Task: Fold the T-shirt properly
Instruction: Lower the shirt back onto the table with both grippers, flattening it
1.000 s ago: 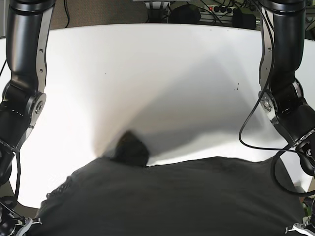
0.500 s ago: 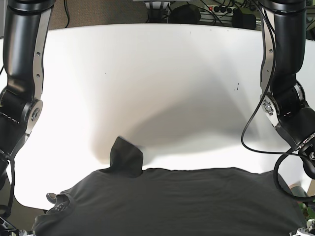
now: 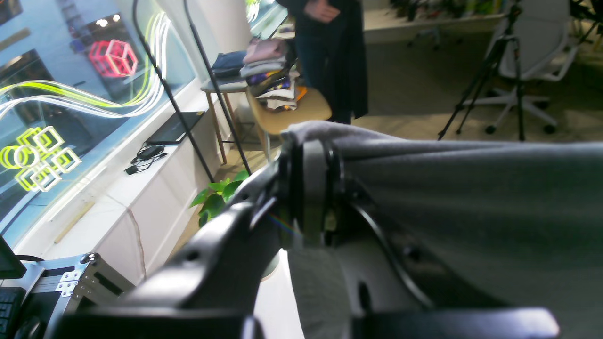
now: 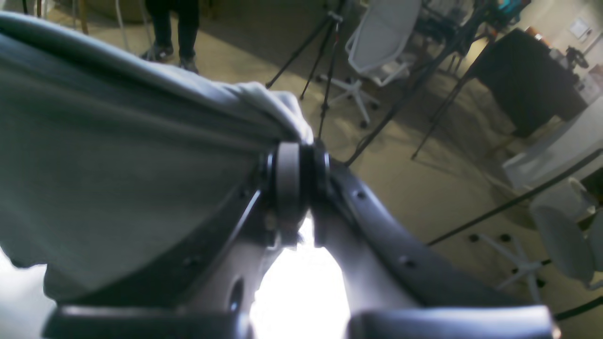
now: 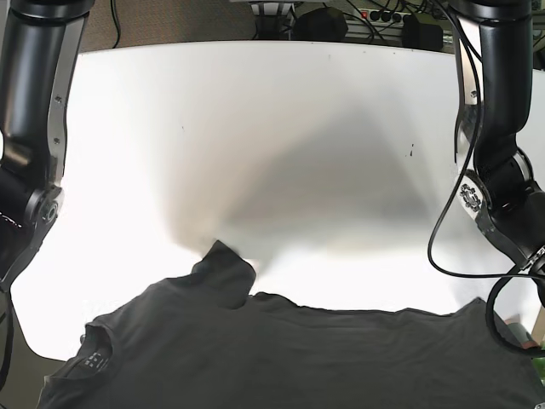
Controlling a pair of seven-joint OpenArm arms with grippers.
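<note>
the dark grey t-shirt [image 5: 289, 349] hangs stretched wide across the near edge of the white worktop [image 5: 272, 145], its upper edge running almost level from one side of the base view to the other. a folded flap of cloth sticks up near the middle-left of that edge, and the neck label shows low at the left. most of the worktop behind the shirt is bare, with soft shadows cast on it.

in the left wrist view the left gripper [image 3: 311, 188] has its fingers [image 3: 314, 169] pressed together on a bunched corner of the t-shirt [image 3: 471, 197], the cloth pulled taut away to the side. in the right wrist view the right gripper [image 4: 297, 179] likewise has its fingers [image 4: 288, 174] closed tight on a gathered edge of the t-shirt [image 4: 118, 165], which drapes off to the other side
</note>
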